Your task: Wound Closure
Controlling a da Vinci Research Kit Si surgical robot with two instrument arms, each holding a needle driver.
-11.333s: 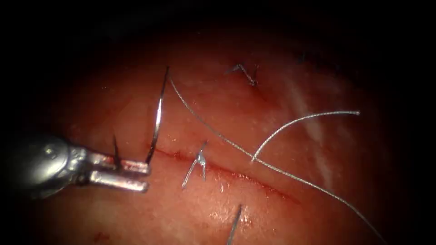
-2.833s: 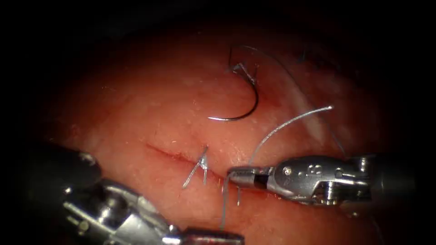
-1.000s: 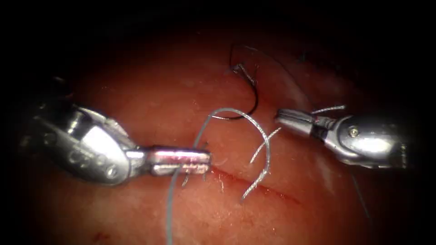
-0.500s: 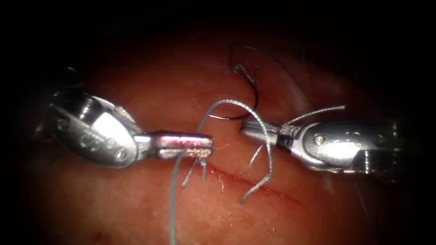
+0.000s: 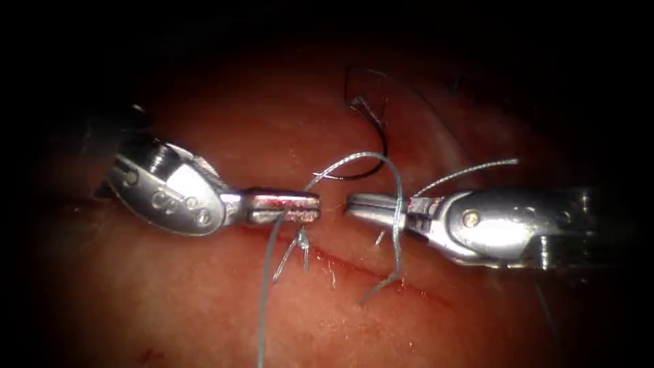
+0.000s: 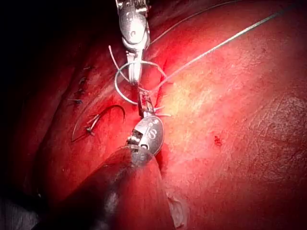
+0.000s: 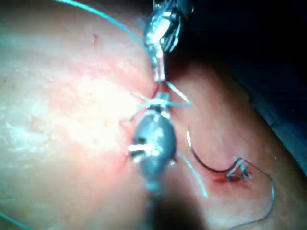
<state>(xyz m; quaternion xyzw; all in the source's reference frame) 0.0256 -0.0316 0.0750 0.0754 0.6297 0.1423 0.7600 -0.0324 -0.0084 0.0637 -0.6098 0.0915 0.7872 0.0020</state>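
Two polished steel tools face each other tip to tip over the glistening pink-red tissue (image 5: pixel 204 293), just above its thin dark cut (image 5: pixel 415 289), which slants from 10 toward 4 o'clock. The left hand (image 5: pixel 310 206), its flat blunt jaws pressed together, pinches the pale braided thread (image 5: pixel 263 300), which drops from it toward 6 o'clock and arches toward 1 o'clock in a loop draped over the right hand (image 5: pixel 355 204). That tool's tapered jaws look nearly closed, with a short thread tail (image 5: pixel 470 168) running from their base toward 2 o'clock; its hold cannot be told for certain. The dark curved needle (image 5: pixel 377 155) lies loose on the tissue at 12 o'clock from the tools, held by neither, its arc bulging toward 4 o'clock, beside a finished knot (image 5: pixel 357 103). Another knot (image 5: pixel 300 240) sits on the cut under the left hand.
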